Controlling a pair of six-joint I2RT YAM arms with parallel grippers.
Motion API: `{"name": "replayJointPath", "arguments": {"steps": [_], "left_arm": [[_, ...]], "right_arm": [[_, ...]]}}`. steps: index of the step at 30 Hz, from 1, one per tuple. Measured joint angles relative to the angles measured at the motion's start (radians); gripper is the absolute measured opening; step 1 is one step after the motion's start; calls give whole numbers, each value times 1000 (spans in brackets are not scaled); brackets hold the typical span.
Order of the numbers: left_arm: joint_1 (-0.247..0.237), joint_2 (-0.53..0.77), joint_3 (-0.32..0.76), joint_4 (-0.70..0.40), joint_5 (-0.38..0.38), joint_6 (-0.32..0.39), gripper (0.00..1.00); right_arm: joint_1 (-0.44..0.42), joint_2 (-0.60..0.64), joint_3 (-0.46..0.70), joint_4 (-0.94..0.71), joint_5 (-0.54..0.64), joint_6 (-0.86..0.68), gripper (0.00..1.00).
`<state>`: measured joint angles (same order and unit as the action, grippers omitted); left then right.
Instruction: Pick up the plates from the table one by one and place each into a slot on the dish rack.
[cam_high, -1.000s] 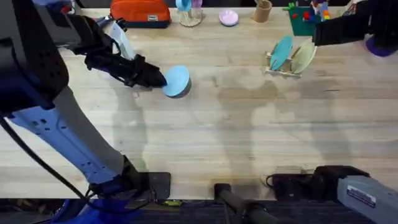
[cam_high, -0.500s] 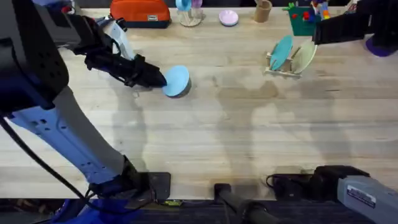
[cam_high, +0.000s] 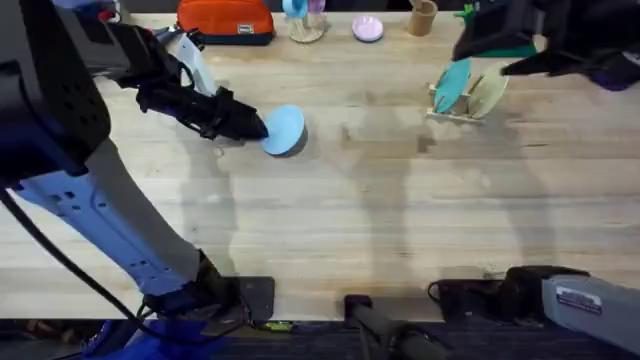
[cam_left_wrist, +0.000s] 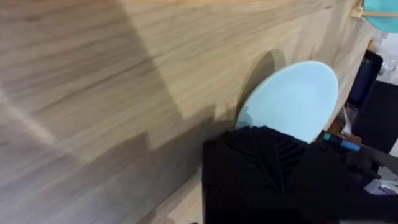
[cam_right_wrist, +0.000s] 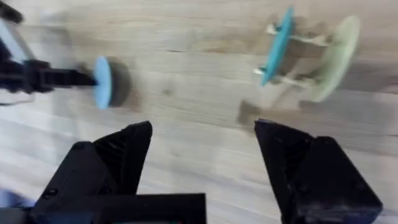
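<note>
Plates: three, one sky-blue plate (cam_high: 285, 130) at 10 o'clock on the counter (cam_high: 380, 220), one teal plate (cam_high: 452, 82) and one cream plate (cam_high: 489, 90) upright in the dish rack (cam_high: 458, 110) at 2 o'clock
Left gripper (cam_high: 255, 128): clamped on the sky-blue plate's edge
Right gripper (cam_right_wrist: 202, 152): fingers apart, above the dish rack

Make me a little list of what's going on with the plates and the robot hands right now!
Blue plate: pale blue plate tilted up off the table, gripped by the left gripper
Rack: dish rack holds a teal plate and a cream plate, both standing
Right gripper: right gripper open, holding nothing, above the table
</note>
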<state>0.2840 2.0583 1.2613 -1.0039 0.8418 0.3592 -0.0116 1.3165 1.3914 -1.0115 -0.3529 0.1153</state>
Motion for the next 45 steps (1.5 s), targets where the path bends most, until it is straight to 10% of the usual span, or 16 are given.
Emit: {"name": "replayJointPath", "arguments": {"steps": [22,45], "left_arm": [[0,0,0,6,1,0,40],[0,0,0,6,1,0,40]], "right_arm": [[309,454,0,279,-157,222,994],[489,611,0,467,-164,300,993]]}}
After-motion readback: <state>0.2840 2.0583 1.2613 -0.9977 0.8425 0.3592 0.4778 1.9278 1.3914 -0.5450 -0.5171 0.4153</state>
